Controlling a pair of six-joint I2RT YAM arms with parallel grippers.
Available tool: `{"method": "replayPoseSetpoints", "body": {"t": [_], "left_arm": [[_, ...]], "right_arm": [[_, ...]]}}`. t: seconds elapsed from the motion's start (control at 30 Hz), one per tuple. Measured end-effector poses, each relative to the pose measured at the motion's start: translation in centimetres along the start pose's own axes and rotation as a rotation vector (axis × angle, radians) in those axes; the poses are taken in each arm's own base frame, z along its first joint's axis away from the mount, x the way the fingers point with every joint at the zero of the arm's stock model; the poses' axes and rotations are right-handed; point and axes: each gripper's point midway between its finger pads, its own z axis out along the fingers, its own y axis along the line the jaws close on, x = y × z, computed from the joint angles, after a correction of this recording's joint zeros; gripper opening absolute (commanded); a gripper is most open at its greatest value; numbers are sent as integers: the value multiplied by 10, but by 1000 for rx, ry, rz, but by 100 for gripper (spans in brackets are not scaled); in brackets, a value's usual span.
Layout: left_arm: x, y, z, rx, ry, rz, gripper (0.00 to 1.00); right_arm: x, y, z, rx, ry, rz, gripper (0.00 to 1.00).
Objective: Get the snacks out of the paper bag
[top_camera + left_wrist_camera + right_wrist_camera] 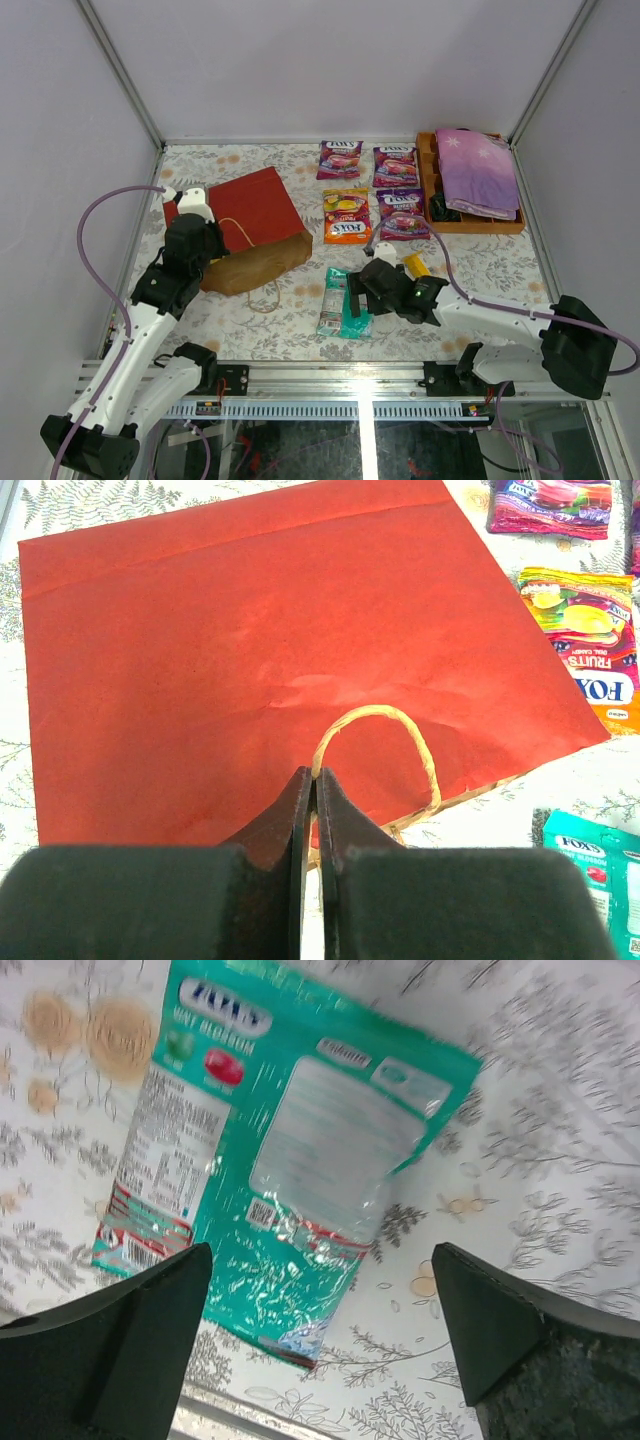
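Left claw point(216, 250) is pressed shut at the mouth of the paper bag point(250, 205); right claw point(363, 290) hangs spread wide just over the teal pouch point(336, 305).

Top view: bag is held up at the mouth, red side up, brown mouth toward me. One cord handle point(236, 236) is held up in my left claw, another trails on the desk. Already out: three purple pouches point(340, 158), orange pouch point(347, 216), yellow bar point(415, 265) and the teal one. Far right: tray point(480, 226) with purple cloth point(476, 168), not my job. My left arm reaches forward, claw held high over the desk. My right arm lies low over the desk, reaching left.

Left wrist view: fingers point(270, 830) closed tip to tip at the foot of the cord loop, by the bag's near edge. Pinching the cord.

Right wrist view: both fingers far apart, nothing between them. Teal pouch lies flat below, back label up, untouched.

Judgement: I'm between picks, and the teal pouch counts as out. Bag is held open; its inside is hidden. Next, left claw needs to hold the top lip up to keep the mouth open, then right claw swings across and goes in low.
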Motion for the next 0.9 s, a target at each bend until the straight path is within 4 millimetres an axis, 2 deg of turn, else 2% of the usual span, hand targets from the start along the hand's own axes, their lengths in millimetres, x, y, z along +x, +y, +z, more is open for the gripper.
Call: {"method": "replayPoseSetpoints", "body": {"t": [0.07,0.2,0.33,0.43,0.53,0.67,0.77,0.9], "left_arm": [[0,0,0,0,0,0,0],[0,0,0,0,1,1,0],[1,0,1,-1,4,2,0],[3,0,3,-1,13,4,0],[3,-1,3,-1,16,4,0],[3,-1,3,-1,16,4,0],[4,0,4,-5,20,-4,0],[6,1,7,-3,33,-11,0]], "right_arm": [[-11,-4,-3,48,-24,-4,100],[-48,6,-17,25,-159,38,99],[-79,29,-24,-66,-278,132,98],[-89,50,-12,-118,-311,189,98],[-89,71,6,-162,-308,242,97],[-86,107,28,-264,-327,397,91],[-75,132,44,-342,-329,523,76],[-53,161,78,-417,-297,637,72]]}}
